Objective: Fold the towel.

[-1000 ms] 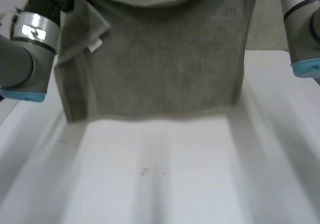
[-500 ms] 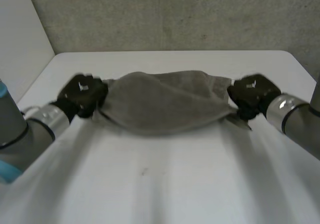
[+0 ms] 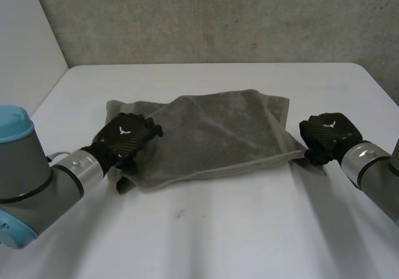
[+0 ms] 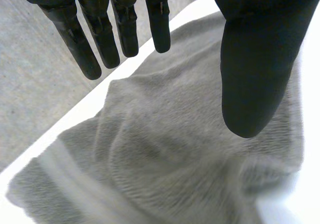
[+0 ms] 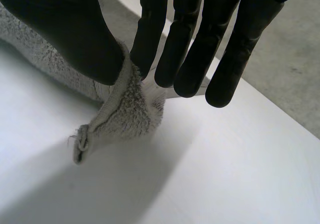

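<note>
White table (image 3: 218, 235): towel (image 3: 218, 135) partly hidden under left hand (image 3: 124, 135), fingers (image 4: 127, 23) spread; right hand (image 3: 327, 131) pinches its corner.

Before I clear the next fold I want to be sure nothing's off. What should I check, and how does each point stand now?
1. Grey terry towel lying on the white table: ok.
2. Left hand free of towel: ok, fingers straight.
3. Right hand free: not ok, it pinches a towel corner.
4. Layers' edges matched: not ok, lower layer juts out beside the left hand.
</note>
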Tool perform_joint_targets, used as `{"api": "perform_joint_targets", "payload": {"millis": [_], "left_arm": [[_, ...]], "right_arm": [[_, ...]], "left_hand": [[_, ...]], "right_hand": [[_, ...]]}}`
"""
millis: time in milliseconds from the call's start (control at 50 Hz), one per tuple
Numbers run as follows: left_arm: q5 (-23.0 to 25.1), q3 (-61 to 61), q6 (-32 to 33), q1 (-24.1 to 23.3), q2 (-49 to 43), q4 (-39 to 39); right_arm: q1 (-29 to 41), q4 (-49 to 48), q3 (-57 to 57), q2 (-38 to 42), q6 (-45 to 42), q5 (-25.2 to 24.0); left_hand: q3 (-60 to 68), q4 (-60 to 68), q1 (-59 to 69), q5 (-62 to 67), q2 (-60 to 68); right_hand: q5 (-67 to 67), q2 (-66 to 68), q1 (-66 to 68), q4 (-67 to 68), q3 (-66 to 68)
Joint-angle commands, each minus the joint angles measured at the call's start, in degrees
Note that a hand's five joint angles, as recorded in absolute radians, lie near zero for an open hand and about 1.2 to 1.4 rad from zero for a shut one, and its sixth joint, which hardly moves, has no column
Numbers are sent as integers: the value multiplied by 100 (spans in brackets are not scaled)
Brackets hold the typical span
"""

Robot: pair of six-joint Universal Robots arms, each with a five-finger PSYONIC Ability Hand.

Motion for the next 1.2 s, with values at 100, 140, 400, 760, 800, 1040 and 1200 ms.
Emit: {"api": "perform_joint_targets", "payload": {"millis": [100,140,400,760,800,1040,1200], "left_arm": [[-1068,-177,-984,-391,-14,-95],[-1401,-256,-1002,-435,4,-103],[-1736,-370,-984,-435,-136,-7],[-2352,-344,-905,-347,-602,925],[-2352,-344,-905,-338,-629,925],[-2343,-344,-879,-312,-218,925],[-2290,41,50,-364,1205,522]], "right_arm": [[-134,-100,-22,-153,745,0],[-116,-109,-14,-153,745,0],[-160,-240,-31,-161,745,18],[-292,-338,-5,-179,745,62],[-292,-399,-5,-179,745,123],[-230,-373,-136,-231,657,176],[-274,453,-989,-1225,148,132]], "left_hand": [[187,204,166,200,191],[170,188,149,183,174],[221,238,199,233,225],[1583,1601,1562,1596,1587],[1785,1802,1764,1798,1789],[5669,5686,5647,5681,5673],[5669,5686,5647,5681,5673]], "right_hand": [[1580,1289,1869,1145,1186],[1580,1289,1869,1145,1186],[1580,1289,1869,1145,1186],[1580,1289,1869,1145,1186],[1580,1289,1869,1145,1186],[1580,1289,1869,1145,1186],[1580,1289,1869,1145,1186]]}}
